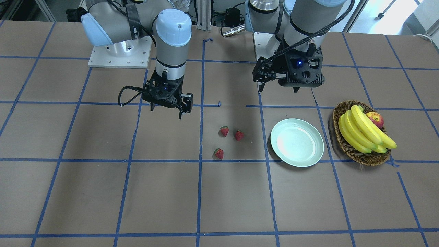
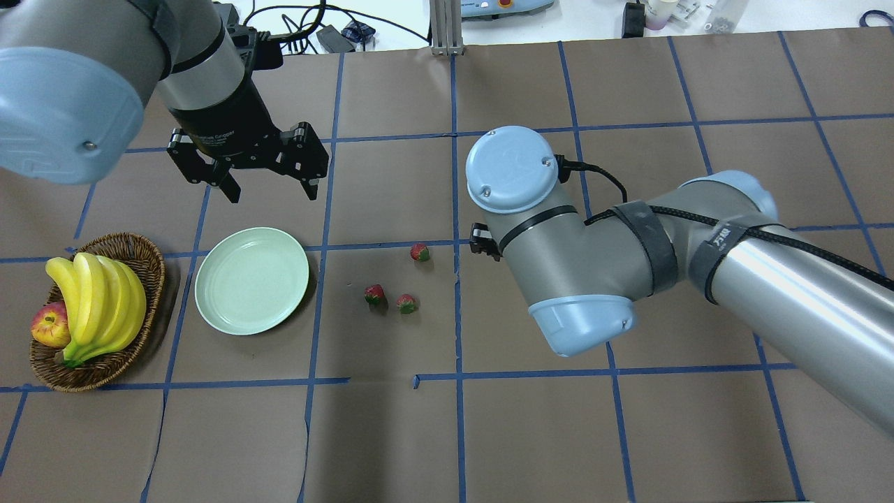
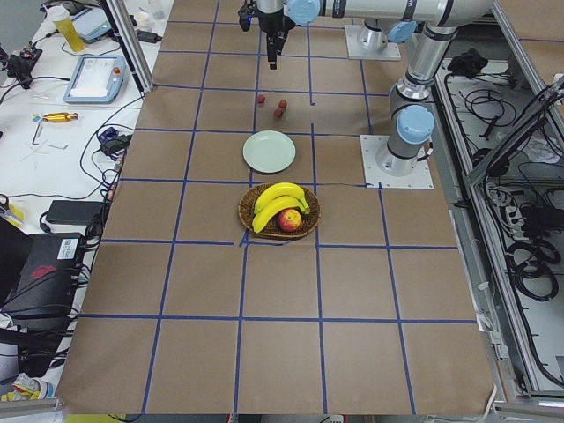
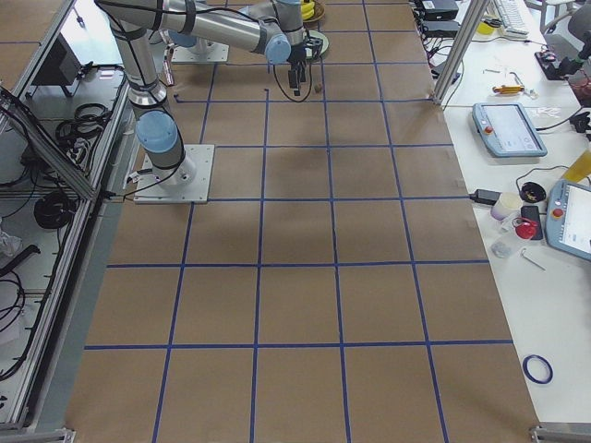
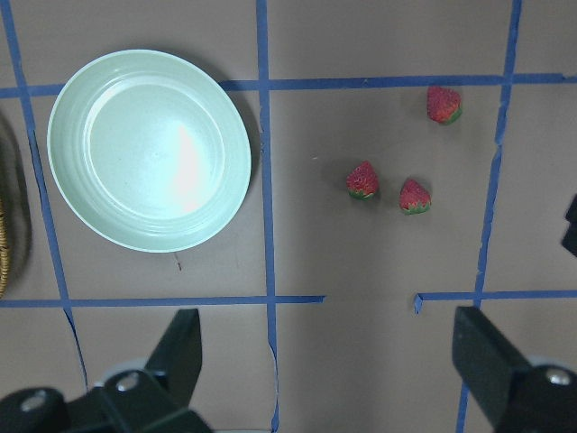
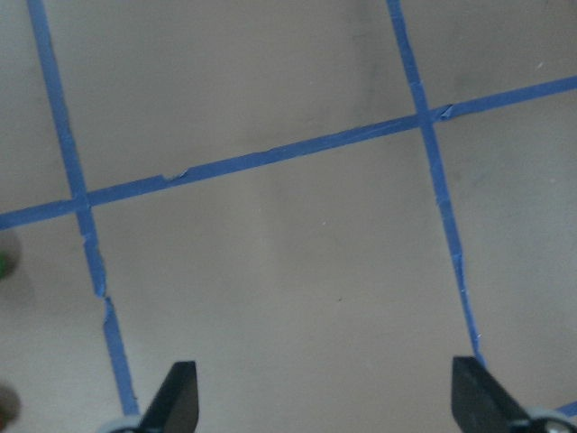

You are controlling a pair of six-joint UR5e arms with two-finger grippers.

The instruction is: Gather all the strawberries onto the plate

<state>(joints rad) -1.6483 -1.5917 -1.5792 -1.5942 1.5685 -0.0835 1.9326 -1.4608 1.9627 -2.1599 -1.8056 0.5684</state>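
Observation:
Three small red strawberries (image 1: 224,131) (image 1: 239,135) (image 1: 218,153) lie on the brown table, close together and right of the plate in the overhead view (image 2: 420,252) (image 2: 375,294) (image 2: 406,303). The mint-green plate (image 1: 297,142) (image 2: 251,280) holds nothing. My left gripper (image 2: 269,187) (image 1: 277,88) is open and empty, and it hangs above the table just beyond the plate. Its wrist view shows the plate (image 5: 149,149) and the strawberries (image 5: 362,179). My right gripper (image 1: 167,111) (image 6: 325,401) is open and empty over bare table beside the strawberries. In the overhead view it is mostly hidden under its wrist.
A wicker basket (image 1: 360,158) (image 2: 98,377) with bananas (image 1: 363,132) and an apple (image 1: 375,119) stands beside the plate, on the side away from the strawberries. Blue tape lines grid the table. The arm bases (image 1: 120,51) stand at the robot's edge.

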